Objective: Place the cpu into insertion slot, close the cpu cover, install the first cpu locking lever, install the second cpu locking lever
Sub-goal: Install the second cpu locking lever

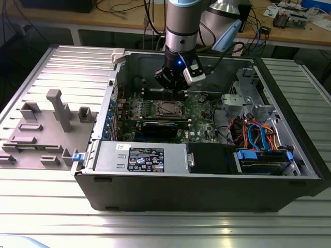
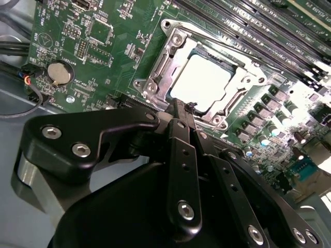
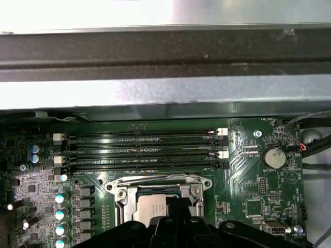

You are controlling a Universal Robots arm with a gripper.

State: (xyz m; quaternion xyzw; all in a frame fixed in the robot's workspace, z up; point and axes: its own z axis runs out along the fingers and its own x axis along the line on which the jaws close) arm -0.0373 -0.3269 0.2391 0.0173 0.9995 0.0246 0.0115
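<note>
The cpu point(image 2: 204, 82) lies flat in the socket on the green motherboard, its pale metal top showing through the square opening of the cpu cover point(image 2: 160, 70). The cover is down over it in both wrist views, with cpu point(image 3: 150, 209) and cover point(image 3: 155, 182). My gripper point(image 2: 179, 106) is shut, its black fingers pressed together, the tip right at the socket's near edge. I see nothing held between the fingers. In the exterior view the gripper point(image 1: 173, 89) hangs just above the socket point(image 1: 169, 108) inside the open computer case. Thin lever rods run along the socket's sides; their latching is unclear.
Memory slots point(image 3: 145, 152) run beside the socket, and a coin battery point(image 3: 273, 157) sits on the board. A long black card point(image 1: 164, 127) lies in front of the socket. Case walls point(image 1: 207, 191), drive cables point(image 1: 256, 137) and a grey fixture point(image 1: 49, 129) surround the work area.
</note>
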